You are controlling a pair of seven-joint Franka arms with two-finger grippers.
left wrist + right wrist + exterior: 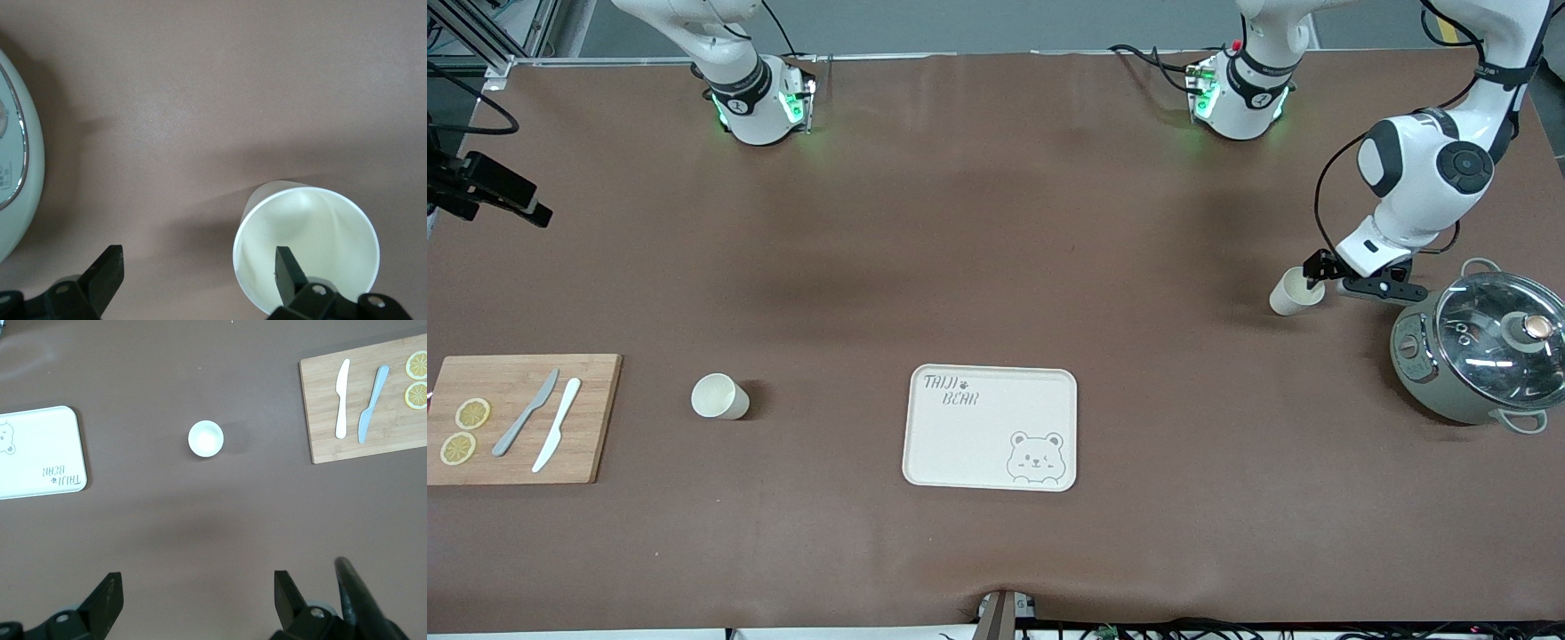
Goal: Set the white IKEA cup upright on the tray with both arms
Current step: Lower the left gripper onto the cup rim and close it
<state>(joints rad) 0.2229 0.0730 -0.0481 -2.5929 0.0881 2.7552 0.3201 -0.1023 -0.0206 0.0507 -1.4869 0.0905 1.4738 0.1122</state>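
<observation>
A cream tray (978,440) (40,440) with lettering lies flat in the middle of the table, near the front camera. One white cup (1291,293) (313,233) stands toward the left arm's end, beside the pot. My left gripper (1316,276) (198,263) is low at this cup and open. One finger dips into the cup's mouth and the other stands outside, between cup and pot. A second white cup (719,396) (205,439) sits between tray and cutting board, mouth showing. My right gripper (198,583) hangs open high over bare table, at the left edge of the front view.
A grey-green pot (1480,351) (13,167) with a glass lid stands at the left arm's end, close to the left gripper. A wooden cutting board (596,418) (320,420) with two knives and lemon slices lies at the right arm's end. My right gripper (489,191) juts in there.
</observation>
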